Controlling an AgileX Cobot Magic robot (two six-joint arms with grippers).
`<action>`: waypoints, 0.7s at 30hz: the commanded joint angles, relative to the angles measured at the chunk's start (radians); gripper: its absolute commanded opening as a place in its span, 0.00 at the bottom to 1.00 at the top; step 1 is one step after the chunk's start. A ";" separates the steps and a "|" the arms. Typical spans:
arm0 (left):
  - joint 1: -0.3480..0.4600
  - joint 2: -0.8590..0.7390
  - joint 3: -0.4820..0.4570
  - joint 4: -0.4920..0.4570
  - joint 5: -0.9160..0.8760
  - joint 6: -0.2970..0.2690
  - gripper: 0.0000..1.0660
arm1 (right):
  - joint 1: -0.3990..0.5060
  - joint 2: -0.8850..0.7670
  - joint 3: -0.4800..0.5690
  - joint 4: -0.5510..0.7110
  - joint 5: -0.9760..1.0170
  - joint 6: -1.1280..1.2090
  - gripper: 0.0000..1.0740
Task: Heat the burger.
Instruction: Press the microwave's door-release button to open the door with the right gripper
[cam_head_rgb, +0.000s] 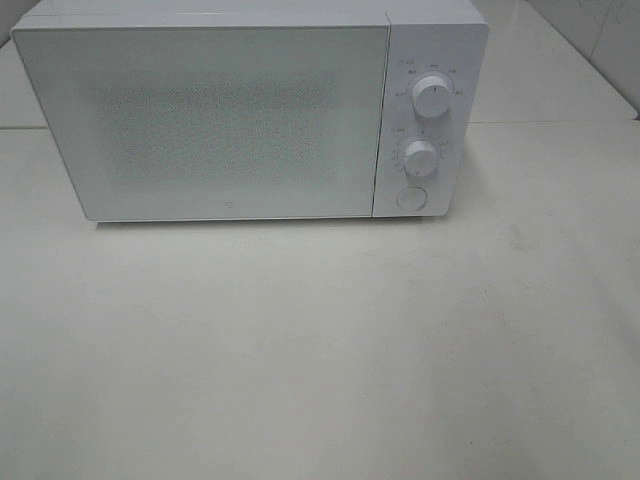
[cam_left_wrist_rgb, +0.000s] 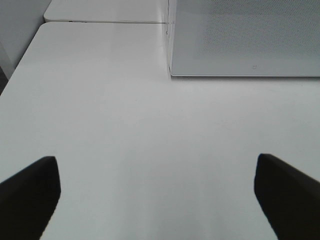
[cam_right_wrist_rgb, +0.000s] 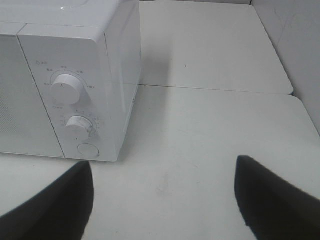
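The burger is out of view in every frame. A white microwave (cam_head_rgb: 220, 110) stands at the back of the table with its door shut; it has two knobs (cam_head_rgb: 430, 97) and a round button (cam_head_rgb: 410, 198) on its right panel. The microwave also shows in the left wrist view (cam_left_wrist_rgb: 245, 37) and the right wrist view (cam_right_wrist_rgb: 65, 85). My left gripper (cam_left_wrist_rgb: 157, 195) is open and empty above bare table, near the microwave's left front corner. My right gripper (cam_right_wrist_rgb: 165, 195) is open and empty, to the right of the control panel. Neither gripper shows in the exterior high view.
The white table (cam_head_rgb: 320, 350) spreads in front of the microwave. A seam joins a second table behind (cam_right_wrist_rgb: 215, 87). A wall stands at the far right (cam_head_rgb: 600, 40). The table's left edge shows in the left wrist view (cam_left_wrist_rgb: 20, 65).
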 joint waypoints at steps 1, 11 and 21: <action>0.000 -0.017 0.001 -0.003 -0.014 0.000 0.92 | -0.005 0.077 0.000 0.002 -0.093 -0.003 0.71; 0.000 -0.017 0.001 -0.003 -0.014 0.000 0.92 | -0.005 0.291 0.094 0.006 -0.573 -0.003 0.71; 0.000 -0.017 0.001 -0.003 -0.014 0.000 0.92 | -0.004 0.488 0.192 0.171 -0.984 -0.128 0.71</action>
